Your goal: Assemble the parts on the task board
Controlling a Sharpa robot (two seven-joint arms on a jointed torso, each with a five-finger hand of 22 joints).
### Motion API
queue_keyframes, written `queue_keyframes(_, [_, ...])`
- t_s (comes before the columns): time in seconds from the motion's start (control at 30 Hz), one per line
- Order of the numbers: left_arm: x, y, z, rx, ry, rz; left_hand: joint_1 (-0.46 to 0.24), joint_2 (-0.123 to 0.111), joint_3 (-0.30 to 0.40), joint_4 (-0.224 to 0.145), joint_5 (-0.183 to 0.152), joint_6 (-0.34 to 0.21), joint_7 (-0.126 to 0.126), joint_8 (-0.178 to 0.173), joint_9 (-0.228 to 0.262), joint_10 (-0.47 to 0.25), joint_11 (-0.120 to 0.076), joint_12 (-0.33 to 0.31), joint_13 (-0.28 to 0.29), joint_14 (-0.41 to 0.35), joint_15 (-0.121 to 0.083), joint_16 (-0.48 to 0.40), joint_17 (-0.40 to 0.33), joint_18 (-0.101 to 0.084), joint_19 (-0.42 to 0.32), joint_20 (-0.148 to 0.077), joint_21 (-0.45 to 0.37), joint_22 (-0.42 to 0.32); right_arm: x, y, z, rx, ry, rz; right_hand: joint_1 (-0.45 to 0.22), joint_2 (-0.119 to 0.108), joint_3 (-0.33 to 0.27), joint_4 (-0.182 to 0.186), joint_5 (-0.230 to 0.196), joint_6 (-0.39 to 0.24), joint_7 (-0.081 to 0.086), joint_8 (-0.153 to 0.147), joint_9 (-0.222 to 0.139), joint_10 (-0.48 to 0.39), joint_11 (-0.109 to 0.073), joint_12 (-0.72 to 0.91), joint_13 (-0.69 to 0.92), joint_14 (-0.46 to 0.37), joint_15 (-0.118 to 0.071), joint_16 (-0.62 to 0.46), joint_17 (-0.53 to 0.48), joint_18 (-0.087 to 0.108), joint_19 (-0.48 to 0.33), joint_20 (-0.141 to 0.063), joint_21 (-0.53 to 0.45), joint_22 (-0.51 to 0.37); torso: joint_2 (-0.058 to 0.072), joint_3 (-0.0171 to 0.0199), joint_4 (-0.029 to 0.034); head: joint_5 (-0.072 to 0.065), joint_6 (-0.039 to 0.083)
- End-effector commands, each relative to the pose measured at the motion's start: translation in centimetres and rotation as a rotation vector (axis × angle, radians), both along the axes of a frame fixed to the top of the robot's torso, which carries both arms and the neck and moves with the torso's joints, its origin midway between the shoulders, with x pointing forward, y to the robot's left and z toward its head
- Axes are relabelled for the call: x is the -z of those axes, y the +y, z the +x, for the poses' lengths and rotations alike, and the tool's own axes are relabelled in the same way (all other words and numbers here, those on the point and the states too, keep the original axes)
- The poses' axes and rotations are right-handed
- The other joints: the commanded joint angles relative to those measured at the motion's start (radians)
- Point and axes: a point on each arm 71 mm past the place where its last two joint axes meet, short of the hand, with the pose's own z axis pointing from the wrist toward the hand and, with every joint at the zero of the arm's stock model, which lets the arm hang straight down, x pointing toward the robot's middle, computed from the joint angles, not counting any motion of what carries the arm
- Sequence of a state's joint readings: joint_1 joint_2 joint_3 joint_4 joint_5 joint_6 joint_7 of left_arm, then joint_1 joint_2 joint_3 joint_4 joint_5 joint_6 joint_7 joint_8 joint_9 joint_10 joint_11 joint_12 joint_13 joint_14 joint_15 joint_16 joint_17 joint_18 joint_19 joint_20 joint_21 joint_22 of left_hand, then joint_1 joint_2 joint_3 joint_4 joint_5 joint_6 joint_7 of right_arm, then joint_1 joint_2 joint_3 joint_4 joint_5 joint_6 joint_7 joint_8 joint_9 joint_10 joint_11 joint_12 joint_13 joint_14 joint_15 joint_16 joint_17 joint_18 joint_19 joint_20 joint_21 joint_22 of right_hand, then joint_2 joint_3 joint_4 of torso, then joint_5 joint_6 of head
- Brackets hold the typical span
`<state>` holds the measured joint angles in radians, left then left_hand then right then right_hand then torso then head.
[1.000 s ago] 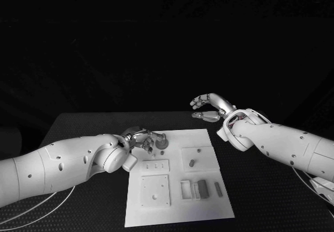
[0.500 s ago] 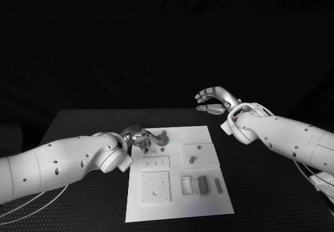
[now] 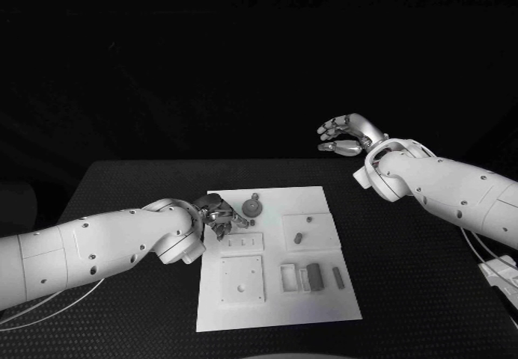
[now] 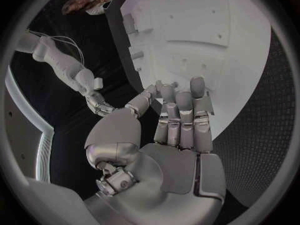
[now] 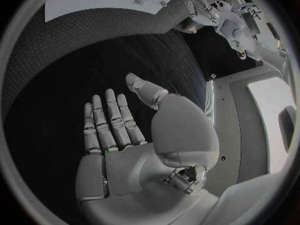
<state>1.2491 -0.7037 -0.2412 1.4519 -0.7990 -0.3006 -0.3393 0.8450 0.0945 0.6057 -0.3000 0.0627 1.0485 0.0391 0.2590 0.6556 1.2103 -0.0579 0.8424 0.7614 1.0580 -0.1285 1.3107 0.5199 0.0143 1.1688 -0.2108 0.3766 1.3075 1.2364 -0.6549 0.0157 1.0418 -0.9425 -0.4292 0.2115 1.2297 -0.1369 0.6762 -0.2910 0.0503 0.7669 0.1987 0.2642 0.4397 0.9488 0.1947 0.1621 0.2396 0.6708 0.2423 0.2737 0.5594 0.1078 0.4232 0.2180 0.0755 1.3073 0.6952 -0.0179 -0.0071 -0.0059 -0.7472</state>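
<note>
**Board part-filled, loose pieces still waiting**

Although several fittings look seated, the head view shows work left on the flat white rectangular task board (image 3: 324,303) lying on the black textured table (image 3: 129,187). A round grey disc-shaped part (image 3: 251,204) sits near the board's far left corner, and a small dark peg part (image 3: 297,238) lies on a raised square plate at mid-board. Nearer the robot, a dark rectangular block part (image 3: 314,274) and a slim grey bar part (image 3: 337,278) lie beside an open white frame; I judge these not yet placed, so the task seems roughly midway. The silver left hand (image 3: 221,213) hovers low over the board's left edge, just beside the disc. The silver right hand (image 3: 346,136) is raised well beyond the board's far right corner, fingers loosely curled, holding nothing.

In the left wrist view, the left hand (image 4: 169,130) points its fingers, close together, toward the board (image 4: 244,70); whether anything is held at the fingertips I cannot tell.

In the right wrist view, the right hand (image 5: 134,135) is part open and empty above the table (image 5: 69,75).
</note>
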Motion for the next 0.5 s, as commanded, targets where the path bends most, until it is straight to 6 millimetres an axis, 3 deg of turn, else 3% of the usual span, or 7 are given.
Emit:
queue_keyframes(0.03, [0.1, -0.3, -0.3, 0.018, -0.002, 0.144, 0.008, 0.003, 0.017, 0.011, 0.004, 0.094, 0.012, 0.029, 0.002, 0.011, 0.000, 0.000, -0.001, 0.010, -0.002, 0.004, -0.002, -0.014, 0.005, -0.008, 0.006, 0.022, 0.0, 0.2, 0.2, -0.032, 0.024, 0.018, 0.003, 0.003, -0.007, 0.002, -0.001, -0.007, 0.023, 0.003, -0.001, -0.006, 0.000, -0.003, -0.002, -0.005, 0.001, -0.004, -0.002, -0.014, -0.008, 0.002, 0.006, 0.027, 0.002, -0.0001, 0.0001, 0.002, -0.005])
queue_keyframes(0.27, [0.2, -1.4, -0.6, 0.050, 0.014, 0.175, -0.004, 0.000, 0.018, 0.016, 0.004, 0.104, 0.008, 0.034, 0.001, 0.022, -0.004, 0.002, -0.003, 0.019, -0.002, 0.009, -0.003, -0.014, 0.011, -0.010, 0.011, 0.022, -0.1, 0.2, 0.6, -0.031, 0.031, 0.021, -0.002, 0.004, -0.012, 0.002, -0.001, -0.010, 0.024, 0.004, -0.002, -0.008, 0.001, -0.003, -0.005, -0.006, 0.001, -0.003, -0.002, -0.019, -0.019, 0.003, 0.005, 0.027, 0.003, -0.0006, -0.0006, 0.003, -0.010])
queue_keyframes(0.5, [0.2, -2.2, -0.7, 0.096, 0.000, 0.221, -0.022, 0.004, 0.018, 0.020, 0.004, 0.111, 0.005, 0.037, 0.000, 0.028, -0.006, 0.003, -0.003, 0.024, -0.002, 0.013, -0.004, -0.014, 0.015, -0.011, 0.015, 0.021, -0.2, 0.5, 0.7, -0.037, 0.034, 0.026, -0.003, 0.004, -0.013, 0.002, -0.001, -0.010, 0.024, 0.004, -0.002, -0.008, 0.001, -0.003, -0.007, -0.007, 0.001, -0.003, -0.002, -0.021, -0.023, 0.003, 0.004, 0.027, 0.003, -0.0012, 0.0005, 0.002, -0.025])
